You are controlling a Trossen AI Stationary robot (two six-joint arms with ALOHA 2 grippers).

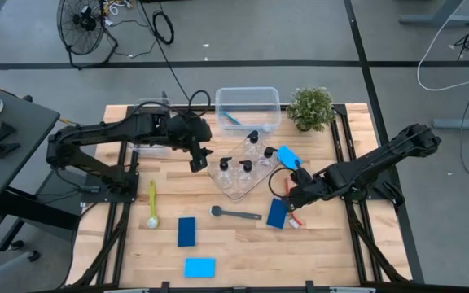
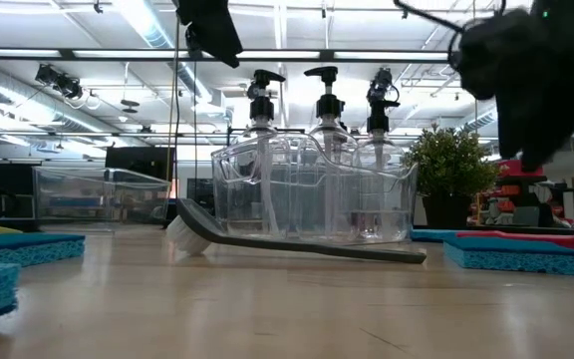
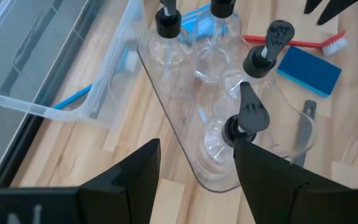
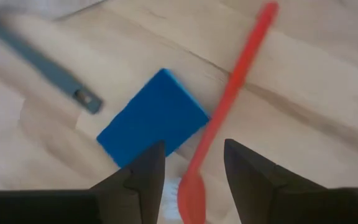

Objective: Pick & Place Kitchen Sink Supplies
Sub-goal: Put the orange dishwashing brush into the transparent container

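A clear tray [image 1: 260, 184] holds several clear pump bottles [image 1: 247, 167]. My left gripper [image 1: 200, 160] hangs open above the tray's left corner, and the nearest bottle's black pump [image 3: 252, 114] stands just ahead of one finger. My right gripper [image 1: 293, 198] hovers open over a red brush [image 4: 232, 93], whose head end [image 4: 190, 194] lies between the fingers in the right wrist view. A dark-blue sponge [image 4: 152, 118] lies flat beside that brush. A grey brush [image 1: 236, 214] lies on the table close to the tray.
A clear bin [image 1: 247, 108] with a blue brush inside and a potted plant [image 1: 310, 107] stand at the back. Another clear bin [image 1: 149, 130] sits under the left arm. A yellow-green brush [image 1: 152, 203], a dark-blue sponge [image 1: 186, 231] and a light-blue sponge [image 1: 199, 267] lie front left. Another light-blue sponge [image 1: 289, 156] lies right of the tray.
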